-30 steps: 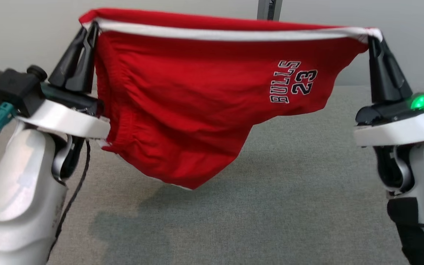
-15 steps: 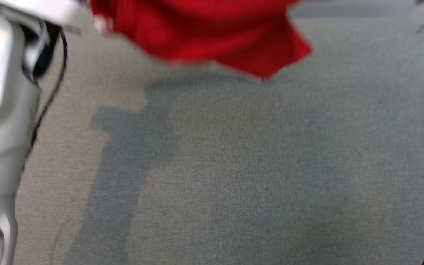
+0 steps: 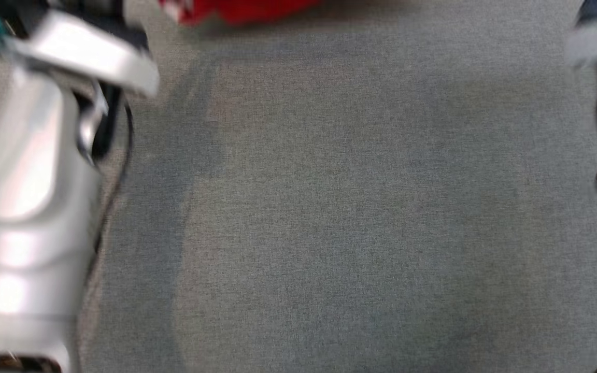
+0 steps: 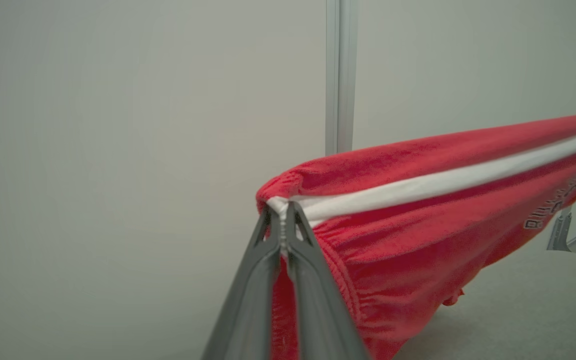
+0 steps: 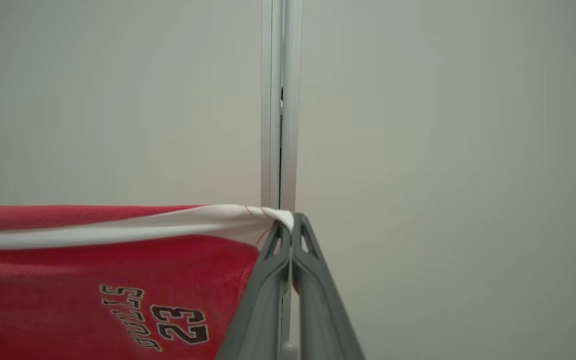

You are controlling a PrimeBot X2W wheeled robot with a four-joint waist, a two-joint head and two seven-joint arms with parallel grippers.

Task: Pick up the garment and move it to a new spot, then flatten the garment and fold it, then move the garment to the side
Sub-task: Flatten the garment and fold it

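Leftmost, the pale left arm stands to the left of the shorts, blurred in the head view. At its end the left gripper has its jaws pressed together on the left corner of the shorts, pinching the cloth where the white band begins. From that corner the shorts run off to the right, pulled into a taut line along the top, red cloth with the band just under the upper edge. Below the band the cloth is gathered and sags in folds.

Under the shorts lies the grey table, with a dim shadow on it. The lowest folds hang close over it, but whether they touch it I cannot tell. Behind the shorts a pale post rises against the plain wall.

Towards the right end of the shorts, dark lettering with the number 23 sits below the band, turned sideways in the right wrist view. At the right corner the right gripper has its jaws closed tight on the bunched white band. To the right of the shorts, the right arm shows as a blurred pale and dark shape.
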